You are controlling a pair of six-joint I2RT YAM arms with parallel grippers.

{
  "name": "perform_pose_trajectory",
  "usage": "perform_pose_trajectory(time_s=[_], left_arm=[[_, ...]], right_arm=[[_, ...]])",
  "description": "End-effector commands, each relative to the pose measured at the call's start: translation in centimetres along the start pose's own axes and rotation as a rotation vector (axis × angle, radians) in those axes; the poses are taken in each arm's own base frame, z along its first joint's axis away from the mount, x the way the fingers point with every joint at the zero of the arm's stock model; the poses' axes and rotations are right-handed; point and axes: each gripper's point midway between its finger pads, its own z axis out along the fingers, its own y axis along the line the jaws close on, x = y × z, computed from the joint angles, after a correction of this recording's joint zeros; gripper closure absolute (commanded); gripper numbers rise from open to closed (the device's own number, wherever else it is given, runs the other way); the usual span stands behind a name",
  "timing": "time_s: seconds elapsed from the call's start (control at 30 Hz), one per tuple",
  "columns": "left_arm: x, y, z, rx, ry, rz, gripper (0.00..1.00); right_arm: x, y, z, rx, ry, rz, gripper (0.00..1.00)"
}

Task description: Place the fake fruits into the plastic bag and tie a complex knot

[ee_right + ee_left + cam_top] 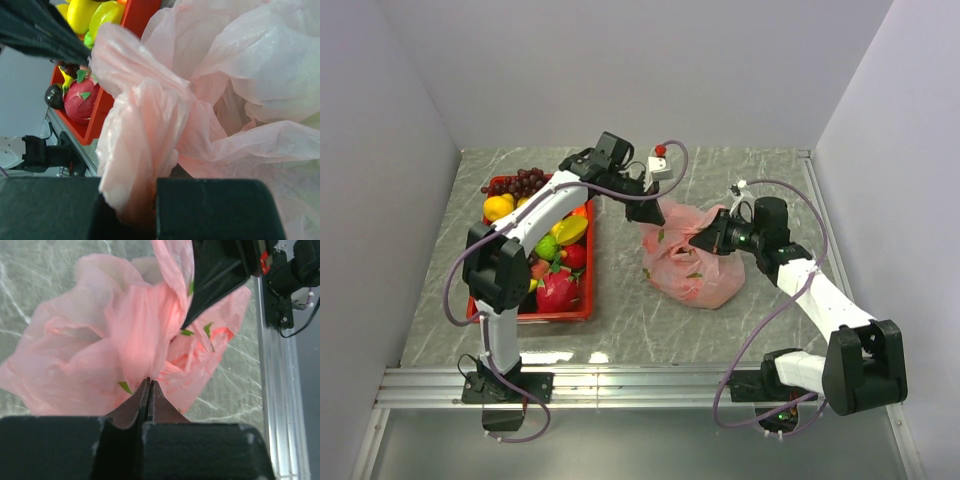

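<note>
The pink plastic bag (695, 268) lies on the marble table right of centre, with green leaves and red shapes showing through its film (125, 330). My left gripper (648, 212) is shut on a fold of film at the bag's upper left (149, 382). My right gripper (705, 240) is shut on a gathered bunch of film at the mouth (142, 200). I see no twisted knot. Other fake fruits lie in the tray: purple grapes (520, 182), a lemon (498, 208), a mango (570, 230) and a dragon fruit (557, 290).
The red tray (588, 300) stands left of the bag, under my left arm; it also shows in the right wrist view (145, 15). An aluminium rail (640, 385) runs along the near edge. Grey walls close the left, back and right.
</note>
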Motion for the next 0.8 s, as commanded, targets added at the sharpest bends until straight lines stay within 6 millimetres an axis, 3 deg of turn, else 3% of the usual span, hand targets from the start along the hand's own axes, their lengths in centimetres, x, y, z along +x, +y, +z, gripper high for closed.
perform_pose_trajectory(time_s=[0.0,0.13,0.27,0.33,0.47,0.77], left_arm=[[-2.2,-1.9,-2.2,-0.002,-0.055,0.055,1.0],[-3.3,-0.4,-3.2,-0.06,-0.107,0.047,1.0],[-4.5,1.8,-4.6,-0.14,-0.153,0.048,0.53],[-5.0,2.6,-4.8,-0.151,-0.167,0.049,0.42],[-4.9,1.9,-3.8,-0.061,-0.158,0.027,0.3],[-3.7,-0.2,-1.9,0.041,-0.123,0.027,0.29]], right_arm=[[-2.2,1.3,0.1,-0.032,-0.042,-0.067,1.0],[-1.9,1.4,0.1,-0.048,-0.026,-0.097,1.0],[-1.4,1.9,-0.2,-0.089,-0.012,-0.172,1.0],[-0.9,1.9,-0.4,-0.096,0.005,-0.188,1.0],[-0.6,1.9,-0.5,-0.094,0.009,-0.2,1.0],[-0.7,1.8,-0.4,-0.088,0.003,-0.198,1.0]])
